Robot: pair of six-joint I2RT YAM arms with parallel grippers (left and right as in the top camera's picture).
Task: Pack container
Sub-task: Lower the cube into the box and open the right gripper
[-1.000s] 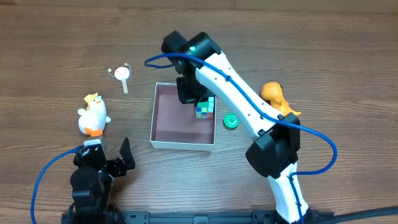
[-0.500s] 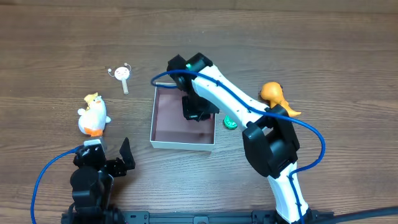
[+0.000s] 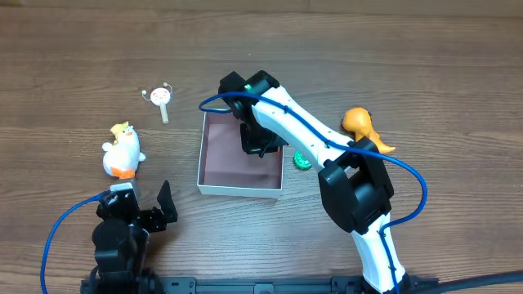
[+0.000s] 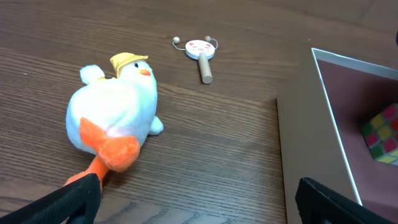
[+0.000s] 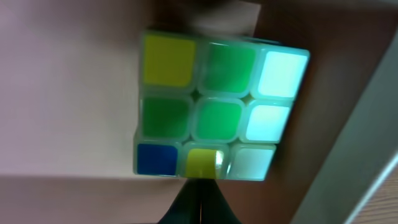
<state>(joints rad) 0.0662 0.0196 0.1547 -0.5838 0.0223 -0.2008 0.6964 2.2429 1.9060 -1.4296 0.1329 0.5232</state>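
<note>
The container [image 3: 214, 184] is a shallow white box with a pinkish-brown inside, at the table's middle; its wall shows in the left wrist view [image 4: 298, 143]. A colourful puzzle cube [image 5: 214, 130] lies inside it near the right wall and also shows in the left wrist view [image 4: 382, 134]. My right gripper [image 3: 260, 140] reaches down into the box and hides the cube from overhead. Its fingers [image 5: 199, 190] are shut together, tips right at the cube's edge. My left gripper [image 3: 147, 214] is open and empty [image 4: 199, 202] at the front left, beside a white plush duck [image 3: 122, 151] [image 4: 115, 118].
A small rattle drum toy [image 3: 159, 98] [image 4: 200, 50] lies at the back left. A green disc [image 3: 303, 160] sits just right of the box. An orange toy [image 3: 364, 131] lies further right, beside the right arm.
My right gripper has moved toward the front and down into the box over the cube, which now is hidden from overhead. The left arm has not moved.
</note>
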